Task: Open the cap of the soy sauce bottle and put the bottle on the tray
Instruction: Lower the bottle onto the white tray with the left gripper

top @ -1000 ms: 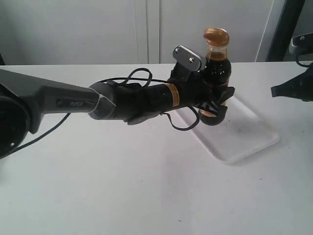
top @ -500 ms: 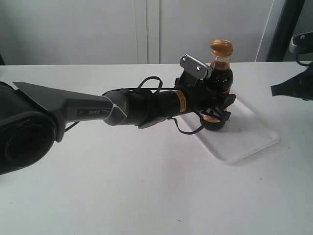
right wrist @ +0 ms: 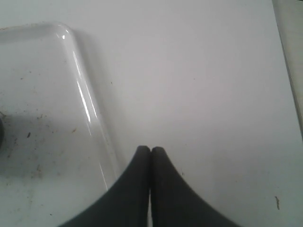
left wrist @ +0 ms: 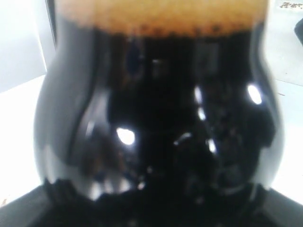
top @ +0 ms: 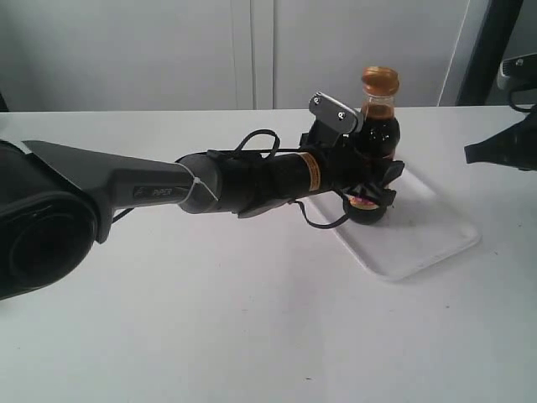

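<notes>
Left gripper point(top: 369, 180) clamped on upright soy sauce bottle point(top: 379, 130), dark liquid, orange-brown cap point(top: 380, 81) closed, pink label point(top: 362, 201) unreadable, over white tray point(top: 428, 231), right gripper point(right wrist: 151, 150) pinched closed

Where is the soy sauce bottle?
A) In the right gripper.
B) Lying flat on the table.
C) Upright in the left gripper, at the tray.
C: the soy sauce bottle stands upright in the left gripper at the tray; the right gripper is shut and empty.
</notes>
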You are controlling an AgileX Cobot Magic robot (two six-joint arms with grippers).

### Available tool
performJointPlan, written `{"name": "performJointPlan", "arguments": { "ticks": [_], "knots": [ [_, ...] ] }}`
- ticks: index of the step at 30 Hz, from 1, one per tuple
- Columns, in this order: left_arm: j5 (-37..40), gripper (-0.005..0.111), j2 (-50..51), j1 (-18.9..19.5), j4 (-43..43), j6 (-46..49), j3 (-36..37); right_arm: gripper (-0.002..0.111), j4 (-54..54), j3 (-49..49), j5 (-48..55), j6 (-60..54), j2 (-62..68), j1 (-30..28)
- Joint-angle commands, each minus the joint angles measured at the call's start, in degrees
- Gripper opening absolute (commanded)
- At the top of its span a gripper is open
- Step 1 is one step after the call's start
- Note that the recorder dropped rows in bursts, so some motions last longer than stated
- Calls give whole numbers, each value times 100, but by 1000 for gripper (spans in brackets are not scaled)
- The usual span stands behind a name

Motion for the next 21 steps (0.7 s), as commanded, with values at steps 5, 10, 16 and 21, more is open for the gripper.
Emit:
{"name": "performJointPlan", "arguments": {
  "ticks": [5, 10, 16, 21],
  "knots": [
    [-296, 77, -123, -9, 112, -56, -75, 0, 4, -13, -98, 79, 16, -40],
    [-296, 105, -148, -9, 123, -56, -75, 0, 4, -13, -110, 128, 16, -40],
    [-394, 105, -157, -9, 123, -78, -75, 0, 4, -13, -110, 127, 16, -25],
    [-235, 105, -278, -9, 254, -131, -75, 0, 4, -13, -150, 127, 16, -25]
  ]
}}
